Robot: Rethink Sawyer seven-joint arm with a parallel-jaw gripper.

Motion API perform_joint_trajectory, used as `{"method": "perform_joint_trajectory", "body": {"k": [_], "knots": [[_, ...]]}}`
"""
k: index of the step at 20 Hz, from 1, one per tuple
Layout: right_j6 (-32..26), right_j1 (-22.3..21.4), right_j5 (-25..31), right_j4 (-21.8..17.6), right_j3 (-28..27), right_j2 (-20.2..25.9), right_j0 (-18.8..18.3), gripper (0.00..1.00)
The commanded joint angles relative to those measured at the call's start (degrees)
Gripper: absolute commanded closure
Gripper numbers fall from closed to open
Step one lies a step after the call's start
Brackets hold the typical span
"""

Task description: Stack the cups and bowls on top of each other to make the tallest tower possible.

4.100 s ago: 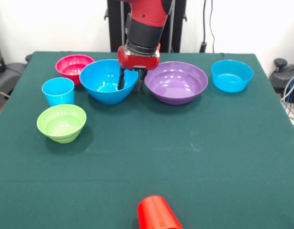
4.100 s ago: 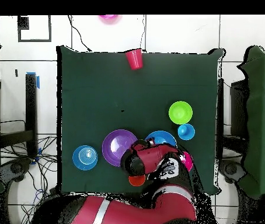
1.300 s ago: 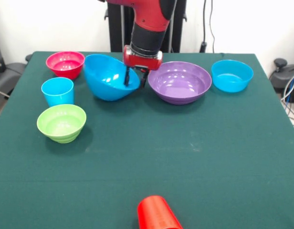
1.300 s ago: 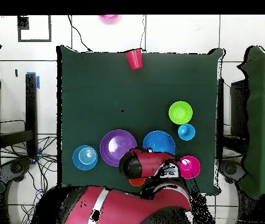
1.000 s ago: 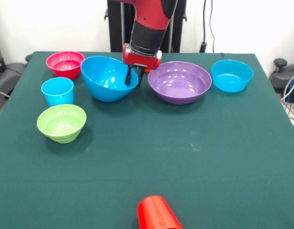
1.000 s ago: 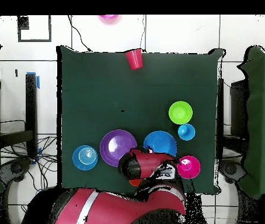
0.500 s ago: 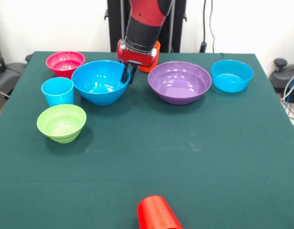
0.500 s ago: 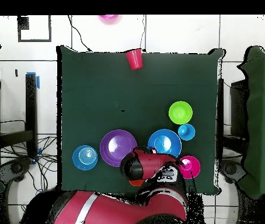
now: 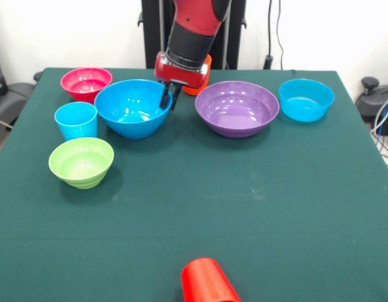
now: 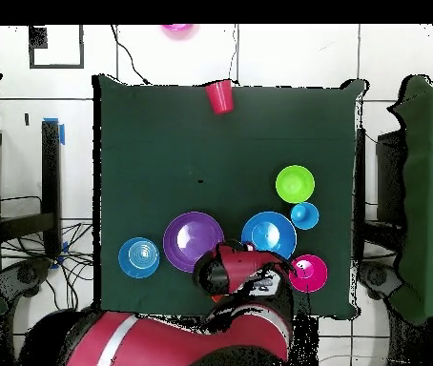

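My gripper (image 9: 167, 98) is at the right rim of the large blue bowl (image 9: 131, 107), one finger inside and one outside, shut on that rim. The bowl sits level on the table between the hot pink bowl (image 9: 85, 83) and the purple bowl (image 9: 237, 108). An orange cup (image 9: 195, 90) peeks out right behind the gripper. To the left stand the light blue cup (image 9: 77, 120) and a lime green bowl (image 9: 81, 162). A smaller blue bowl (image 9: 306, 99) sits at the far right. The red cup (image 9: 208, 281) lies on its side at the front edge. No tower stands.
From above, the arm (image 10: 230, 272) covers the gripper, beside the large blue bowl (image 10: 268, 233) and purple bowl (image 10: 194, 240). The red cup (image 10: 219, 96) lies at the table's far edge. A pink object (image 10: 175, 29) lies on the floor beyond the table.
The tilted large blue bowl was dragged left in the front view, toward the pink bowl and light blue cup, and now sits level. The orange cup behind the gripper has come into sight.
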Motion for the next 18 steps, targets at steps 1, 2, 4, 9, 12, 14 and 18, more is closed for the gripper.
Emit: {"method": "perform_joint_trajectory", "body": {"k": [1, 2, 4, 9, 12, 14, 18], "knots": [[8.1, 6.16, -1.46, 3.12, -7.83, 0.12, 5.5, 1.0], [8.36, 6.38, -1.61, 3.4, -8.14, -0.3, 6.0, 1.0], [8.38, 6.22, -1.34, 3.64, -8.94, -0.65, 6.36, 1.0], [7.46, 4.84, 0.53, 3.46, -10.12, 0.33, 6.04, 1.0], [7.14, 3.37, 1.73, 3.37, -9.78, 1.5, 5.21, 1.0], [6.93, 2.82, 1.86, 3.09, -9.57, 1.98, 4.8, 1.0], [6.13, 1.82, 1.61, 1.89, -8.9, 2.79, 3.93, 1.0]]}}
